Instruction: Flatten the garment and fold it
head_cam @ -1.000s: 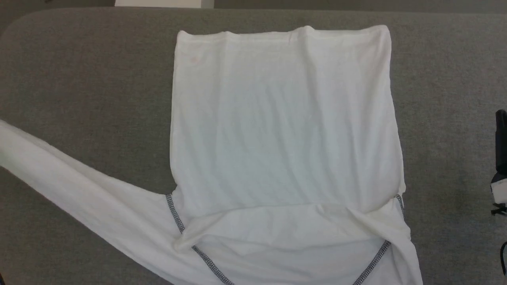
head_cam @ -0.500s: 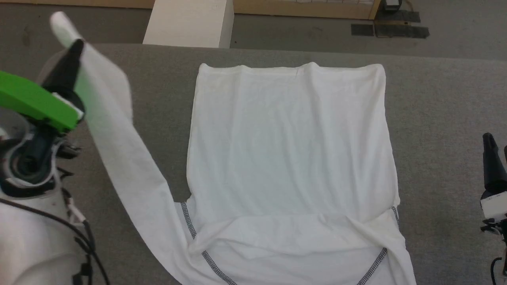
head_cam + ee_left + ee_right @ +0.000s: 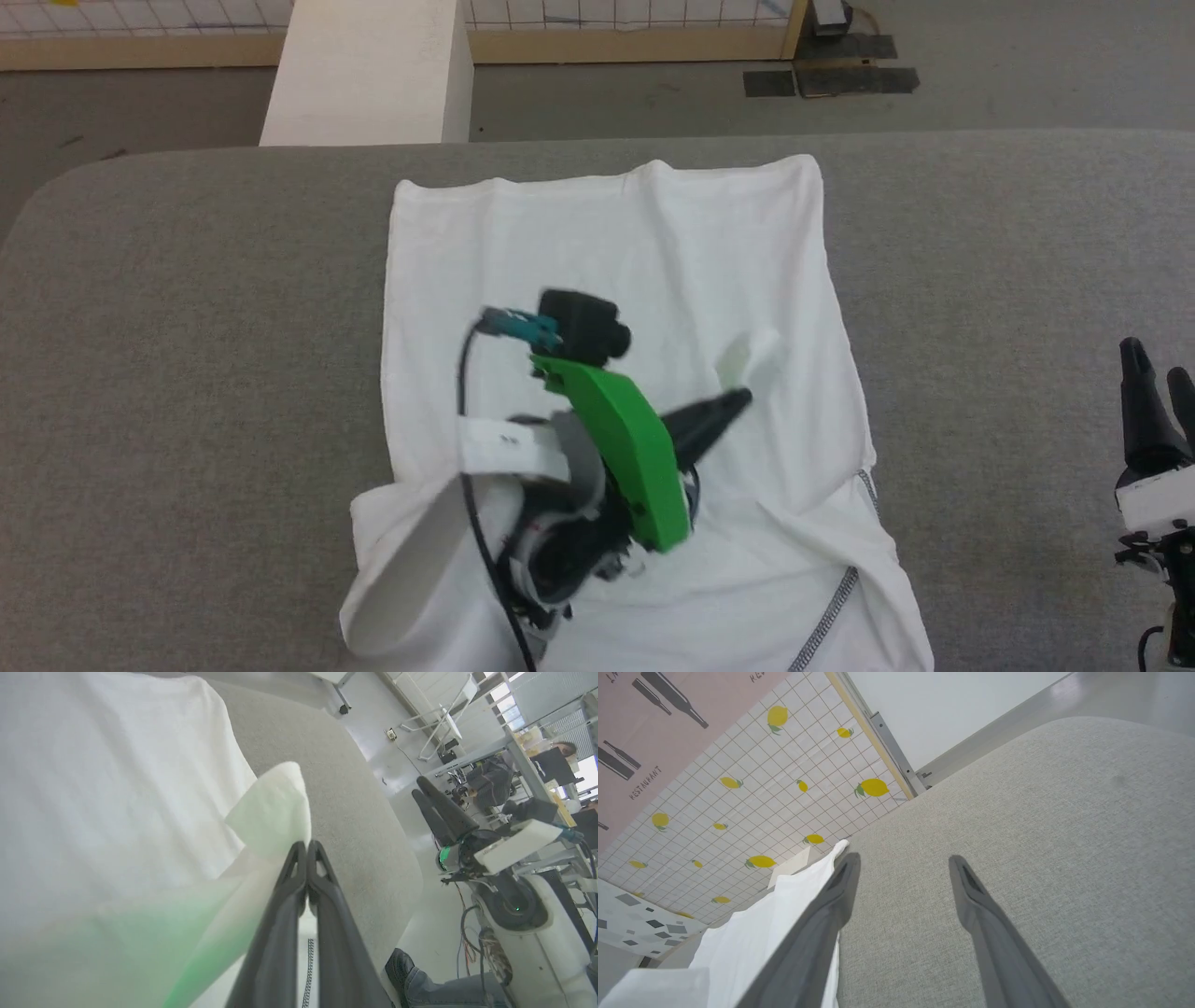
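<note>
Sleeve-folding seemed underway: the left tool (image 3: 306,845) clamped the sleeve (image 3: 273,807) above the garment (image 3: 607,233), release due next; the right tool (image 3: 903,861) stood wide beside it.

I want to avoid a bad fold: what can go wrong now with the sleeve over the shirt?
The left jaws pinch only the sleeve's tip; it may slip free early. The sleeve arches loosely above the garment, so it may land twisted. Creases near the zigzag seam could get folded in.

White garment (image 3: 607,233), grey table (image 3: 187,280), lemon-patterned wall (image 3: 761,788)
</note>
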Tool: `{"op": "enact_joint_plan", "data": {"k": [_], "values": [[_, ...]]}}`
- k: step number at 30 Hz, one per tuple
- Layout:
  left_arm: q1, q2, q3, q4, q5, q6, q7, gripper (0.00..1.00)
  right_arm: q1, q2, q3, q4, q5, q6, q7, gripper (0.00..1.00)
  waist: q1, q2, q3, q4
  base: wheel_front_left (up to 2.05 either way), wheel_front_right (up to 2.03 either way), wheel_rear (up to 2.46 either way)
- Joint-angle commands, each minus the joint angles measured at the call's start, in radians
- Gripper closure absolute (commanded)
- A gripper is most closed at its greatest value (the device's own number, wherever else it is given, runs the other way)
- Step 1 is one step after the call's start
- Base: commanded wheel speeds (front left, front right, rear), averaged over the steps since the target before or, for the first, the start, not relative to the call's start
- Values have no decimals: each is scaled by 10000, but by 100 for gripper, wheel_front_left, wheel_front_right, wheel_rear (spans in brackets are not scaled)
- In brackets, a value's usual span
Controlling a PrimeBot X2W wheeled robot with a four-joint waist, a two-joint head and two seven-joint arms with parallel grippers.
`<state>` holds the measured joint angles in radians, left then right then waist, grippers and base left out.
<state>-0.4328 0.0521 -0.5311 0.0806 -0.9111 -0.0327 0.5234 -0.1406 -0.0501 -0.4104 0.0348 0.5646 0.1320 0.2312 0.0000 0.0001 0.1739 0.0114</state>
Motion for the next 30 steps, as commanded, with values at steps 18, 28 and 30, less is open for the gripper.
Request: {"op": "enact_joint_plan", "data": {"k": [18, 28, 30], "values": [[175, -17, -3087, 2135, -409, -445, 403, 0, 186, -1, 32, 291, 44, -13, -202, 0, 0, -1, -127, 19, 0, 0, 0], [-793, 800, -332, 1166, -592, -147, -1938, 0, 222, -1, 303, 206, -104, -13, -11, 0, 0, -1, -353, 193, 0, 0, 0], [-868, 1239, 301, 1096, -235, 37, -2791, 0, 195, -1, 385, 176, -157, -13, 48, 0, 0, -1, -377, 204, 0, 0, 0]]}}
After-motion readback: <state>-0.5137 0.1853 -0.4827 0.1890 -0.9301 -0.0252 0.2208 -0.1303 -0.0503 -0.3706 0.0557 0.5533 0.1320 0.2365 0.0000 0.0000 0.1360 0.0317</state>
